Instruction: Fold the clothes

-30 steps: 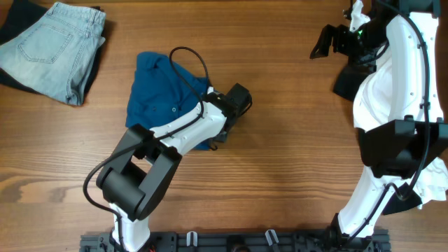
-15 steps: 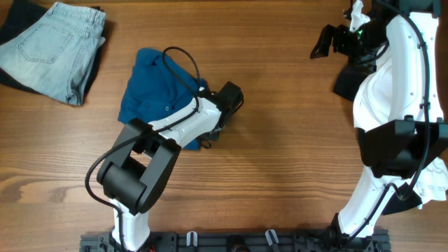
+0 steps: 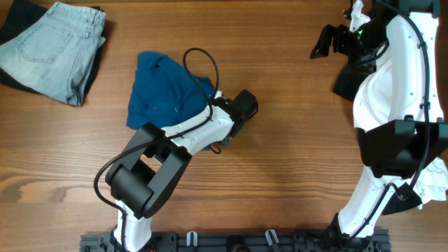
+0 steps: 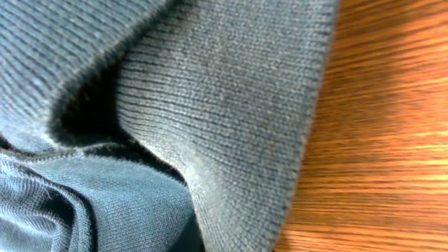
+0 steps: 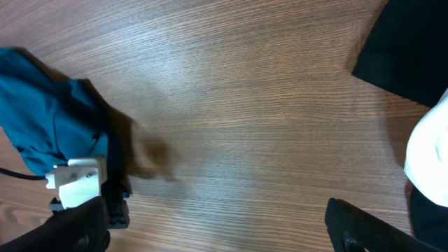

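The clothes, a crumpled teal-blue shirt (image 3: pixel 164 91), lie left of the table's middle. In the left wrist view the shirt's ribbed fabric (image 4: pixel 210 105) fills about the left two thirds of the picture and hides the fingers. My left gripper (image 3: pixel 222 138) sits at the shirt's right lower edge under its own wrist, shut on the fabric. From the right wrist view the shirt (image 5: pixel 42 119) shows at the left, with the left gripper (image 5: pixel 105 203) at its corner. My right gripper (image 5: pixel 224 231) hangs open over bare wood at the far right (image 3: pixel 325 42), holding nothing.
Folded pale-blue jeans (image 3: pixel 52 49) lie on dark cloth at the back left corner. A black cloth (image 3: pixel 346 80) and a white garment (image 5: pixel 430 154) lie by the right arm's base. Bare wood (image 3: pixel 294 154) stretches between the two arms.
My left gripper has shut on the shirt's edge. It swung left and then back to the right, drawing the shirt's right edge along. The right arm has not moved.
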Controlling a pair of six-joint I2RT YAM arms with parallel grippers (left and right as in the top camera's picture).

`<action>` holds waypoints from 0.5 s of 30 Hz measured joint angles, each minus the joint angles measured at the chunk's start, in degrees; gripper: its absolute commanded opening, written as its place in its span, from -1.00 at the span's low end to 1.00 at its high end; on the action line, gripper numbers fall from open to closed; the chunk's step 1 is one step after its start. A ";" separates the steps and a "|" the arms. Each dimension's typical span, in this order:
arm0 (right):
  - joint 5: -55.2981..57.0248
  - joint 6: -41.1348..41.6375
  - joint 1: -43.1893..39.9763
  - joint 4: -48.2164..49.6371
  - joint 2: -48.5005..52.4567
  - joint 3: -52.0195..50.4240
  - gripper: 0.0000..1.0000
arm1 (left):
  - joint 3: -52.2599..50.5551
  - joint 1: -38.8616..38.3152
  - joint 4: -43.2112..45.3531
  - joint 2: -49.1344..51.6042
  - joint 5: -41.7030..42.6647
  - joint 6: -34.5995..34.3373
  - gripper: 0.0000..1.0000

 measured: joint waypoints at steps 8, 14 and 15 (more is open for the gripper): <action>0.00 0.00 0.00 0.04 0.02 0.00 1.00 | 0.57 -1.01 -1.64 0.09 -3.69 -5.66 -0.92; -0.02 0.00 0.02 0.02 0.00 0.00 0.99 | 4.35 -1.16 -3.74 -0.13 -8.15 -7.23 -0.92; -0.02 0.00 0.02 0.02 0.00 0.00 0.99 | 4.87 -1.16 -3.74 -0.31 -8.68 -7.26 -0.92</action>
